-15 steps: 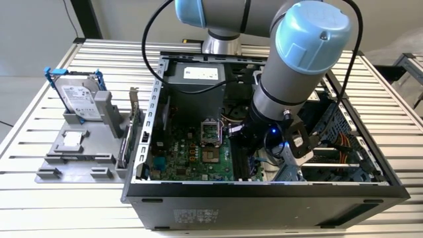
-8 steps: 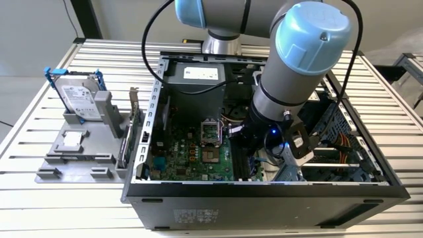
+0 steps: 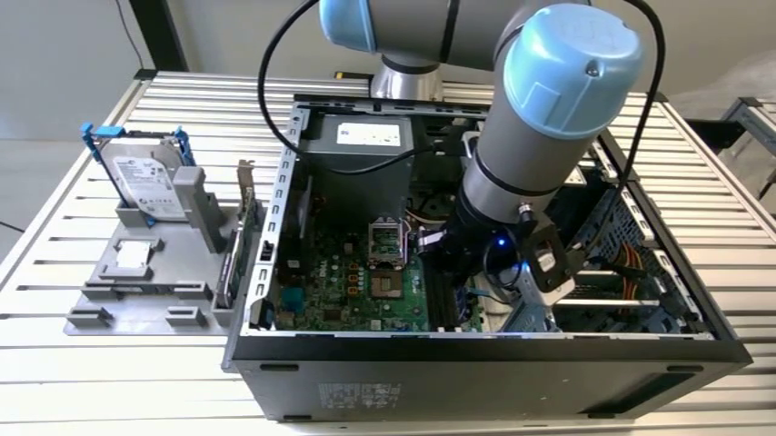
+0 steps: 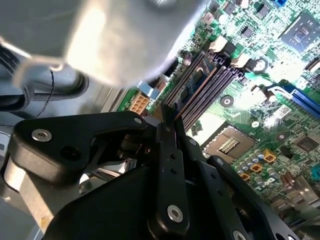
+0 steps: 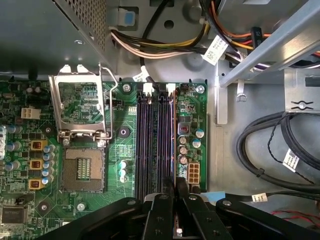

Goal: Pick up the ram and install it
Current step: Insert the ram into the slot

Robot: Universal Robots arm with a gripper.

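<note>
My gripper [image 5: 176,183] is down inside the open computer case [image 3: 485,359], over the middle of the memory slots [image 5: 150,145]. In both wrist views its black fingers [image 4: 169,131] are pressed close together on a thin board seen edge-on. That board is the ram [image 4: 193,82], lying along the slot nearest the tan power connector; it shows as a thin line [image 5: 173,145] in the first wrist view. In the exterior view the gripper [image 3: 459,262] sits low over the motherboard [image 3: 352,291], with the fingertips hidden by the wrist.
An open CPU socket [image 5: 82,170] with its raised bracket [image 5: 80,107] lies beside the slots. Black cables [image 5: 270,150] and a metal drive cage [image 3: 631,272] crowd the other side. Outside the case, a hard drive [image 3: 145,177] stands in a grey holder [image 3: 134,286] near an upright card [image 3: 243,227].
</note>
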